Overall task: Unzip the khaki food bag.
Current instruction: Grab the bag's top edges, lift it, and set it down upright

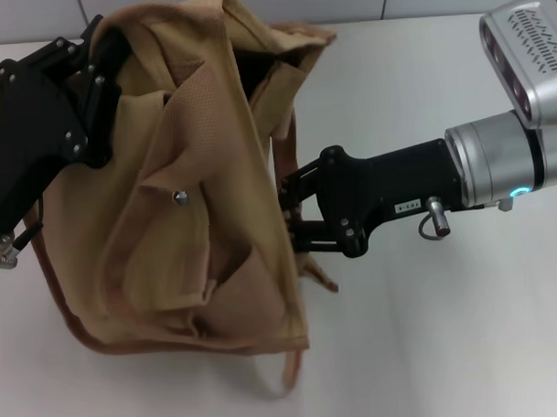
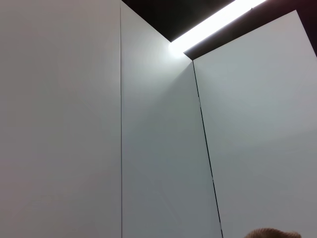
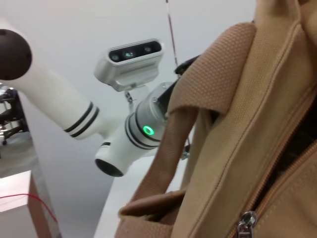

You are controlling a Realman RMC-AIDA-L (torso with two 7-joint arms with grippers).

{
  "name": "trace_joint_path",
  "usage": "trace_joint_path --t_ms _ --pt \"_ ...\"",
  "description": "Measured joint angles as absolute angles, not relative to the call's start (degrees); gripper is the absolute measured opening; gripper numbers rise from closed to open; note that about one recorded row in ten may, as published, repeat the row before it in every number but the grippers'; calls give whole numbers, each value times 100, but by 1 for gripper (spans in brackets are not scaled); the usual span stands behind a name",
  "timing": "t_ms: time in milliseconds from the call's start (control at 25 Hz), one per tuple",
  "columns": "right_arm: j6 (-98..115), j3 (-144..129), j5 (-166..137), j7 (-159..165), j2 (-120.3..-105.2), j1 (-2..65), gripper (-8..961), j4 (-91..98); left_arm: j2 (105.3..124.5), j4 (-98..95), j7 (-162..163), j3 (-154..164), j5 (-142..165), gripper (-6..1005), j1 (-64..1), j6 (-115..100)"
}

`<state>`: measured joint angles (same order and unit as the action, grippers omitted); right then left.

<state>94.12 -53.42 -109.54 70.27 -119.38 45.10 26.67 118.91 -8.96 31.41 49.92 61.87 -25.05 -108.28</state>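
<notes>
The khaki food bag (image 1: 196, 202) stands tilted on the white table (image 1: 429, 331), with its front pocket and metal snap (image 1: 179, 197) facing up. My left gripper (image 1: 104, 64) is shut on the bag's upper left corner. My right gripper (image 1: 286, 213) presses against the bag's right side, where its tips are hidden by the fabric. In the right wrist view the silver zipper pull (image 3: 246, 223) hangs low on the zipper track, with a dark gap showing above it. A webbing handle (image 3: 198, 119) drapes over the bag (image 3: 257, 139). A sliver of the bag (image 2: 272, 233) shows in the left wrist view.
A loose handle strap (image 1: 289, 373) trails on the table below the bag. The left arm's white and silver wrist (image 3: 133, 134) shows behind the bag in the right wrist view. White wall panels (image 2: 148, 148) fill the left wrist view.
</notes>
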Motion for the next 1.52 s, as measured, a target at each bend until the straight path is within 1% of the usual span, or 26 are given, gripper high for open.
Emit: trace_joint_path --t_ms 200,360,760,1080,1520 --pt "9501 -5373 -10944 7029 -11944 4516 238 2656 11891 -896 3142 4992 6196 59 -2505 -10824" --pt "9509 -5333 -10936 7031 -11947 4517 90 2587 11898 -896 3149 4992 6200 59 -2505 -10820" --pt "9510 -5358 -10788 6993 -11954 4403 42 2584 11903 -896 3155 4983 6203 60 -2479 -10828" --pt "9607 -5314 -10779 6901 -11945 4118 13 2587 11907 -881 3155 4866 6174 60 -2427 -10825" --pt "9815 -5308 -10723 6823 -11935 3772 9 2584 11909 -743 3155 4647 6055 59 -2427 -10811"
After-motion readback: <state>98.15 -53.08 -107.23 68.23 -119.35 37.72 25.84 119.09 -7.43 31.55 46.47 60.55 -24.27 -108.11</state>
